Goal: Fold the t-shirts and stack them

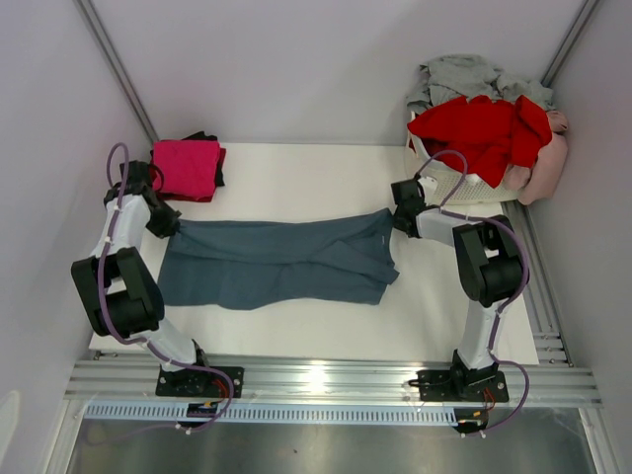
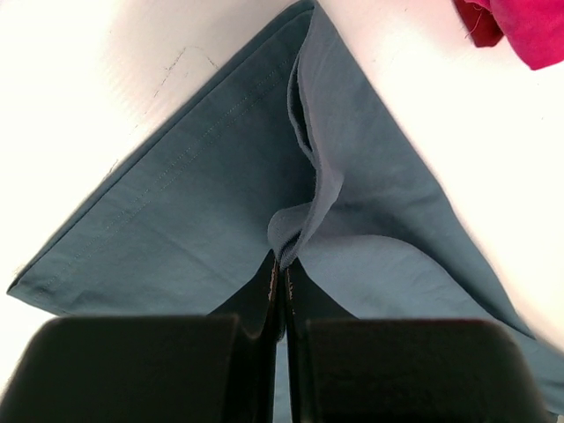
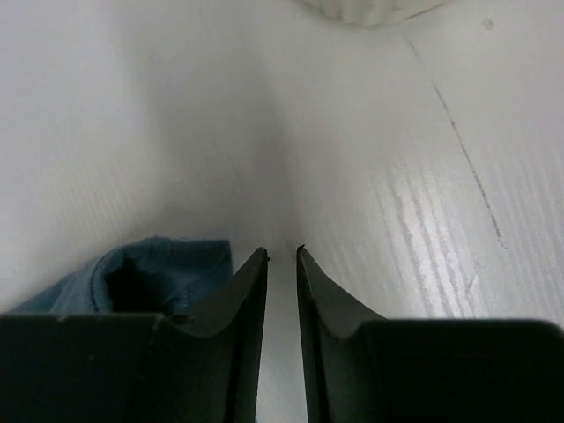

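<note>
The blue-grey t-shirt [image 1: 281,262] lies flat across the middle of the table [image 1: 296,168]. The left claw [image 2: 282,262] is clamped on a raised fold at its left end. The right claw [image 3: 282,254] stands narrowly parted on nothing, with the shirt's right end just beside it. At the far left corner is a folded magenta t-shirt [image 1: 186,168]. At the far right corner a red t-shirt [image 1: 479,133] and a grey t-shirt [image 1: 464,74] are heaped in the white basket [image 1: 476,183].

The blue-grey tee [image 1: 276,262] lies folded lengthwise mid-table, magenta tee [image 1: 186,168] folded far-left, red tee [image 1: 479,133] heaped far-right.
</note>
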You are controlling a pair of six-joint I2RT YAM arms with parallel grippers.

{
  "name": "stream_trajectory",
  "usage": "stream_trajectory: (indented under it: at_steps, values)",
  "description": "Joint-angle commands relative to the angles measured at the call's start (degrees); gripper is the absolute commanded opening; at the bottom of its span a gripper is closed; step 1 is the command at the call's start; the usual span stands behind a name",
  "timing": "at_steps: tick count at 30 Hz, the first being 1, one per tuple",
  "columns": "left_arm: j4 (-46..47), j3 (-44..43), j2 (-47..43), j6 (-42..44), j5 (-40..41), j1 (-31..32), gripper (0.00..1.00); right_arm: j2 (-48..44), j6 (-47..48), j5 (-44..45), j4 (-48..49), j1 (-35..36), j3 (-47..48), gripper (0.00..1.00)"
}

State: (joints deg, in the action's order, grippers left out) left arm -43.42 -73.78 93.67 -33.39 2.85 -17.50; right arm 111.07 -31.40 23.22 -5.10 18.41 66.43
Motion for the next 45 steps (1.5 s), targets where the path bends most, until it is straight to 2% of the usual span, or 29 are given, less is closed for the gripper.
stream_trajectory:
  at_steps: [1, 9, 14, 21, 28, 29, 30, 31, 35, 45]
  values:
    - [1.58, 0.39, -1.03, 0.43, 0.75, 0.01, 0.02, -2.69, 0.81, -4.49, 2.46, 0.48, -0.34, 0.24]
    - [1.58, 0.39, -1.03, -0.27, 1.98, 0.01, 0.02, -3.75, 2.39, -8.28, 4.49, 3.38, -0.6, 0.27]
    - [2.02, 1.18, -1.03, -0.54, 1.89, 0.01, 0.01, -1.21, 1.69, -11.52, 6.6, 3.47, 0.1, 0.26]
    - [2.02, 1.88, -1.38, -0.36, 2.51, 0.01, 0.01, 4.24, 0.11, -11.71, 5.37, 3.47, 1.94, 0.18]
    - [2.02, 1.8, -1.65, -0.1, 2.86, 0.01, 0.01, 4.77, -0.16, -10.13, 2.74, 3.38, 1.59, 0.13]
    - [1.85, 1.8, -1.65, -0.01, 3.03, 0.01, 0.01, 4.77, -0.33, -9.87, 2.56, 3.38, 1.51, 0.11]
    - [1.76, 1.71, -1.65, -0.01, 3.21, 0.01, 0.01, 4.86, -0.51, -9.43, 1.68, 3.12, 1.59, 0.03]
    - [1.67, 1.79, -1.73, -0.01, 3.3, 0.01, 0.01, 4.86, -0.68, -8.38, 0.98, 3.03, 1.85, 0.0]
    - [1.58, 1.8, -1.56, 0.08, 3.65, 0.01, 0.01, 4.86, -3.48, -5.3, -3.41, 1.45, 3.17, 0.0]
    - [1.23, 0.92, -0.68, 0.34, 4.71, -0.17, 0.01, 3.28, -4.9, -5.82, -8.51, -4.0, 4.58, 0.0]
